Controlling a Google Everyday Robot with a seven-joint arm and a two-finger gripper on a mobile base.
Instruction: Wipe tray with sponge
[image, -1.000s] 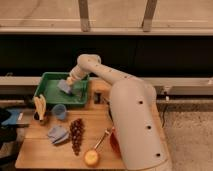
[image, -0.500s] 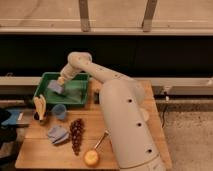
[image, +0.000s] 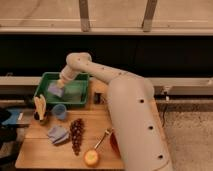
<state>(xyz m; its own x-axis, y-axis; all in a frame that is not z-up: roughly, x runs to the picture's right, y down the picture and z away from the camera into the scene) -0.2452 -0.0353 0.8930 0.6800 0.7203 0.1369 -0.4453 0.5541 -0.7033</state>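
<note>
A green tray (image: 80, 93) sits at the back left of the wooden table. A pale blue sponge (image: 55, 90) lies inside it, toward the left side. My gripper (image: 60, 84) is down in the tray right on top of the sponge, at the end of the white arm (image: 95, 67) that reaches in from the right. The sponge touches the tray floor.
On the table in front of the tray stand a blue cup (image: 60, 111), a holder with yellow utensils (image: 39, 107), a crumpled grey-blue cloth (image: 57, 134), a bunch of dark grapes (image: 76, 135), an orange (image: 91, 157) and a wooden-handled tool (image: 102, 139). My white body (image: 135, 130) fills the right.
The gripper and sponge slid left across the tray floor, a little further toward the tray's left side.
</note>
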